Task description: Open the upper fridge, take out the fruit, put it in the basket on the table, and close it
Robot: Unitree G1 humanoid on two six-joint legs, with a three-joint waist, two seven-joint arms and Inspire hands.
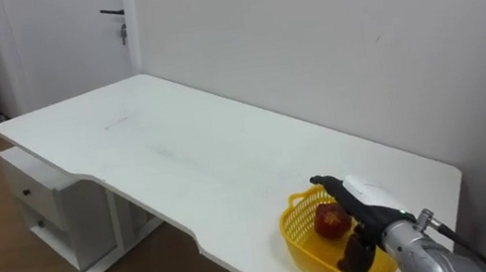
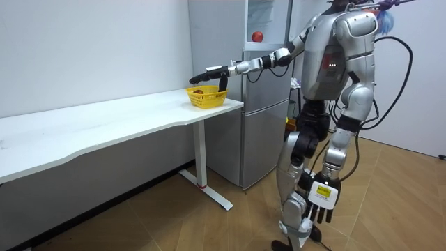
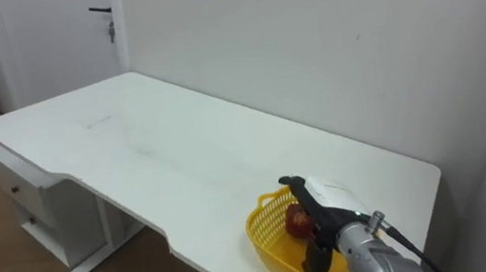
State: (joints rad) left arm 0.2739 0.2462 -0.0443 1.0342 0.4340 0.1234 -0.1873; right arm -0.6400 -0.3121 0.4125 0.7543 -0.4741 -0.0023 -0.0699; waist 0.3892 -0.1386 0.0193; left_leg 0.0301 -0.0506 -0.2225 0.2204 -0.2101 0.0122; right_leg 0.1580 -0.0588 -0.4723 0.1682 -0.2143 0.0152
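Where the white table ends, the yellow basket holds the red apple, so the fetching looks done. The right hand hovers just above it, fingers straight and empty. Beside the fridge, the left hand hangs relaxed, unneeded.

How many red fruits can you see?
2. One red fruit lies in the yellow basket on the table, under the right hand. The other red round thing, likely a fruit, sits up in the fridge in the room view. More could hide behind the hand.
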